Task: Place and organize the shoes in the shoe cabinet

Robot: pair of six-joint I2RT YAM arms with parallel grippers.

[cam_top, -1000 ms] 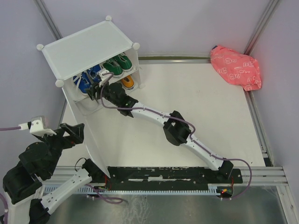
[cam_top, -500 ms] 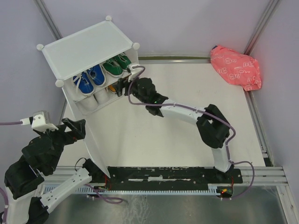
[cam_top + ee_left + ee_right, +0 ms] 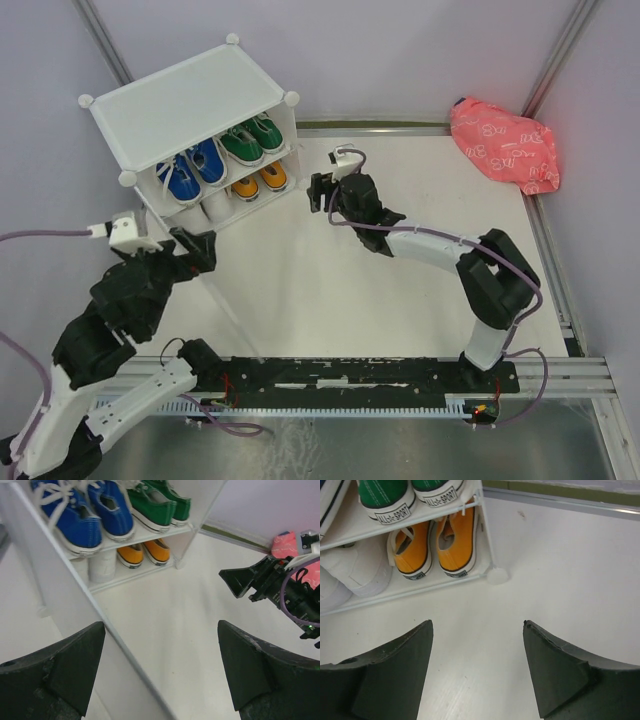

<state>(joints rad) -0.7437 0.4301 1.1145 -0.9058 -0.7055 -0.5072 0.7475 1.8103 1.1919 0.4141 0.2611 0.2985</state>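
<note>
So all four pairs sit in the shoe cabinet [image 3: 180, 100], upper left: blue shoes [image 3: 192, 172] and green shoes [image 3: 250, 138] on the shelf, white shoes [image 3: 357, 567] and orange shoes [image 3: 260, 182] beneath, heels out, probably for neat rows. Right gripper [image 3: 322, 190] and left gripper [image 3: 160, 625] both hang wide open, empty.

White table [image 3: 300, 300]: shoe cabinet [image 3: 185, 100] far-left corner, pink bag [image 3: 505, 145] far-right.

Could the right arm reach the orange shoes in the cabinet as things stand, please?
Probably yes: the right gripper is open and empty, facing the orange shoes in the open-fronted shoe cabinet, with bare table between.
</note>
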